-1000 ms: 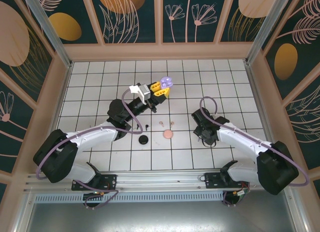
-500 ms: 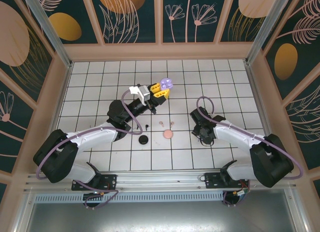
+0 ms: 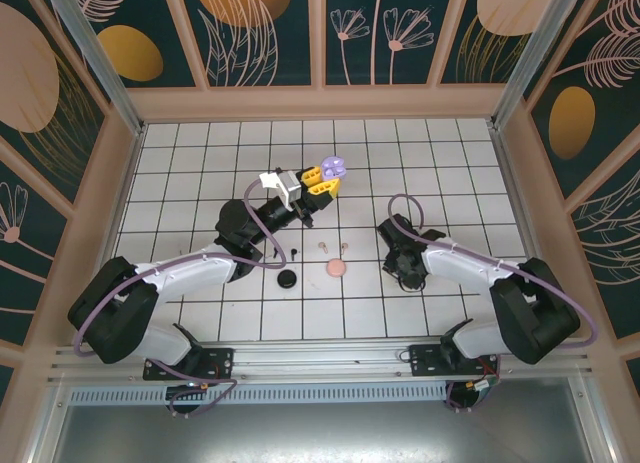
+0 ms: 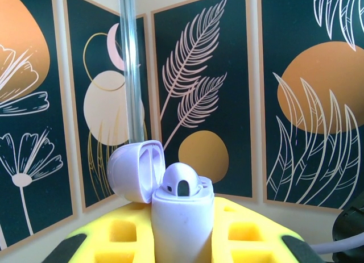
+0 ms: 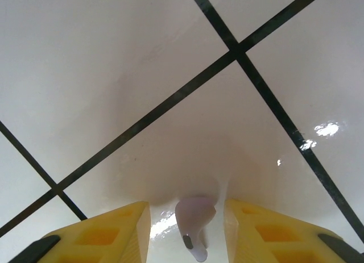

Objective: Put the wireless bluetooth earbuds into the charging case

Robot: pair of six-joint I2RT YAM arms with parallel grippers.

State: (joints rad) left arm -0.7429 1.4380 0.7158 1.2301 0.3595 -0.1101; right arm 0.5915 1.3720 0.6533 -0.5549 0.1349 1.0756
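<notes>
Two pink earbuds (image 3: 322, 246), two black earbuds (image 3: 276, 251), one case (image 3: 333, 168)

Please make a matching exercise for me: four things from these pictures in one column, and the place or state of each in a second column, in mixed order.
1. lilac charging case
2. lilac earbud
3. pink disc
4. black disc

A. on the tiles, beside the left arm
B. on a tile, between the open right pincer fingers
C. held in the left pincer, lid open
D. on the tiles, near two pink earbuds

Pairs: 1-C, 2-B, 3-D, 4-A
</notes>
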